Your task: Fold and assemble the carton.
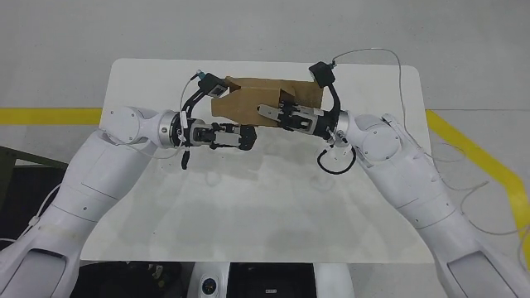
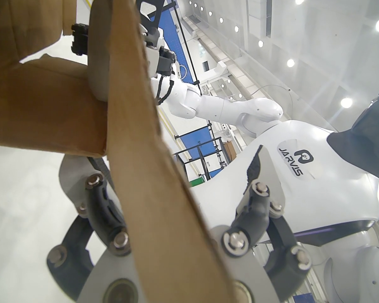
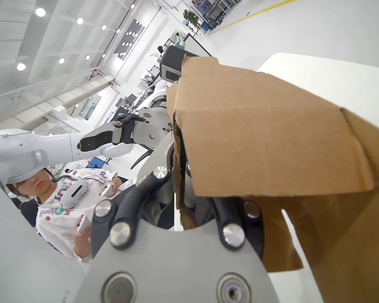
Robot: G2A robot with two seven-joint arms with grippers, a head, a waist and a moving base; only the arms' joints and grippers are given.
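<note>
The brown carton is held partly folded in the air above the far middle of the white table. In the top view my right gripper comes in from the right and lies over the carton's near wall. In the right wrist view this gripper is shut on a carton panel, with the panel's edge between its fingers. My left gripper sits at the carton's near left corner. It is open in the left wrist view, where a carton flap runs between its spread fingers.
The near half of the table is bare white surface. A thin cable loops over the far right corner, and a black cable hangs by the right wrist. Yellow floor lines run past both table sides.
</note>
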